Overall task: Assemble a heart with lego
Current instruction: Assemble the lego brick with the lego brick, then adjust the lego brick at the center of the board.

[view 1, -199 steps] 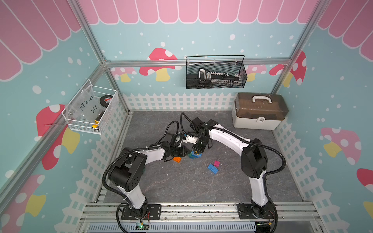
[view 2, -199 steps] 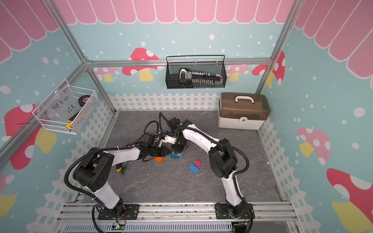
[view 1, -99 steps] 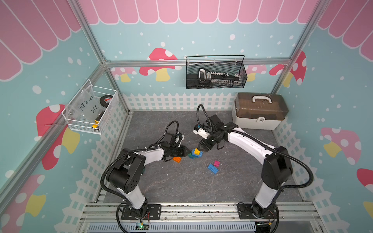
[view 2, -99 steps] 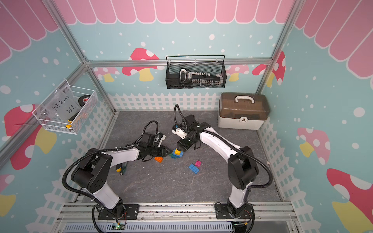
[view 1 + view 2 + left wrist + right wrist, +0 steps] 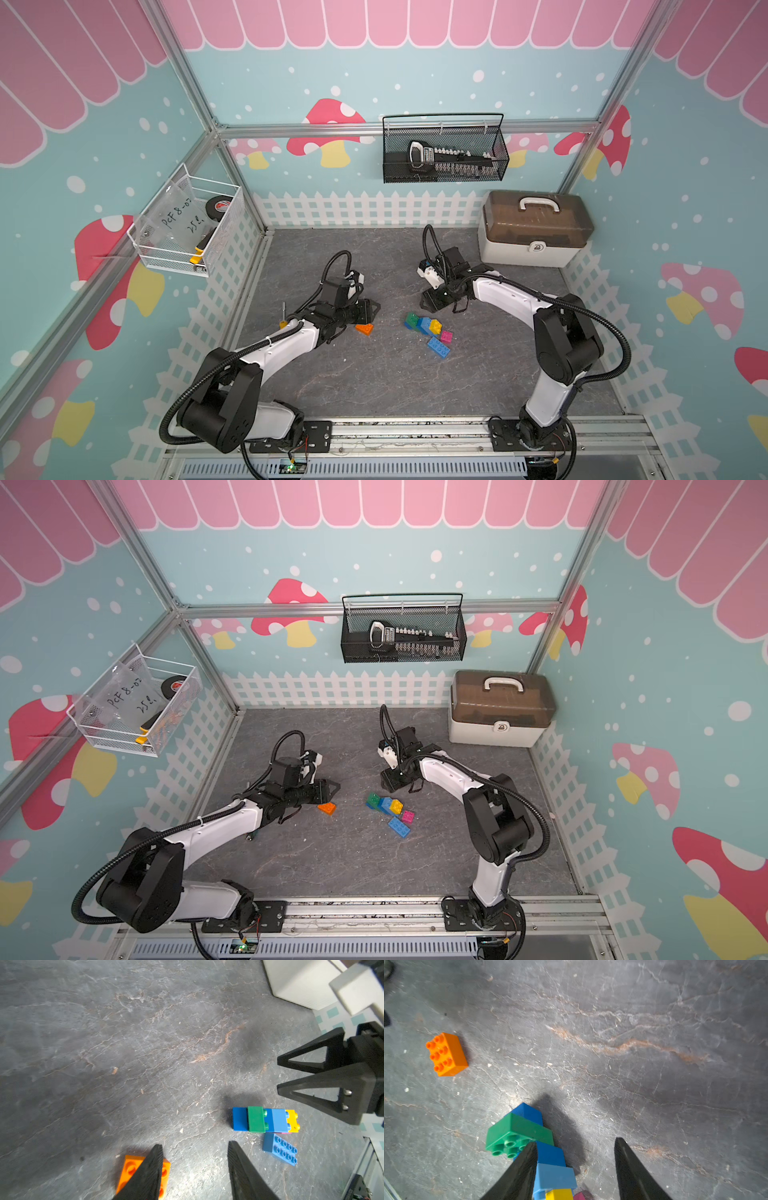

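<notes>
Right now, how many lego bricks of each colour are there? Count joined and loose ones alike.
orange: 1
green: 1
yellow: 1
pink: 1
dark blue: 2
light blue: 2, one of them loose
total: 8
</notes>
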`<state>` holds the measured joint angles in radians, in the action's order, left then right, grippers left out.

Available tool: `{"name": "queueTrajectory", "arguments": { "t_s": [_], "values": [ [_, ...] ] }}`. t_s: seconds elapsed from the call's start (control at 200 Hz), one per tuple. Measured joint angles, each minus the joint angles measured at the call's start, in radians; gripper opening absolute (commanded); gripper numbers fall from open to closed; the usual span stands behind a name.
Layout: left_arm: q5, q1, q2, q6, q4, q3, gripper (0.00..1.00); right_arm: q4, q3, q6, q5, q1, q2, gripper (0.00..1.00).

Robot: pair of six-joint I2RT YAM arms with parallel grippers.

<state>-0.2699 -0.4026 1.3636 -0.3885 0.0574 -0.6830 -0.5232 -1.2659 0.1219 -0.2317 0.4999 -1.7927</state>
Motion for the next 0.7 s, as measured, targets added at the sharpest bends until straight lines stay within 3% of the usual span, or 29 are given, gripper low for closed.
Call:
{"name": "queueTrajectory", "arguments": {
  "t_s": [0.13,0.325,0.505,0.7],
  "values": [
    [0.054,-0.042,-0.072,-0.013,0.047,0.031,0.46,-0.002,0.008,0.008,0.015,0.000,0.001,0.56],
    [0.112,-0.179,-0.139,-0.039,0.098,0.044,0.41,-0.008,0.087,0.023,0.073,0.000,0.024,0.55],
    [0.140,-0.229,-0.041,-0.047,0.136,0.013,0.35,-0.053,0.146,0.034,0.139,0.000,0.036,0.54],
    [0.138,-0.268,0.118,-0.041,0.153,-0.116,0.34,-0.083,0.185,0.041,0.116,0.001,0.052,0.54]
  ]
}}
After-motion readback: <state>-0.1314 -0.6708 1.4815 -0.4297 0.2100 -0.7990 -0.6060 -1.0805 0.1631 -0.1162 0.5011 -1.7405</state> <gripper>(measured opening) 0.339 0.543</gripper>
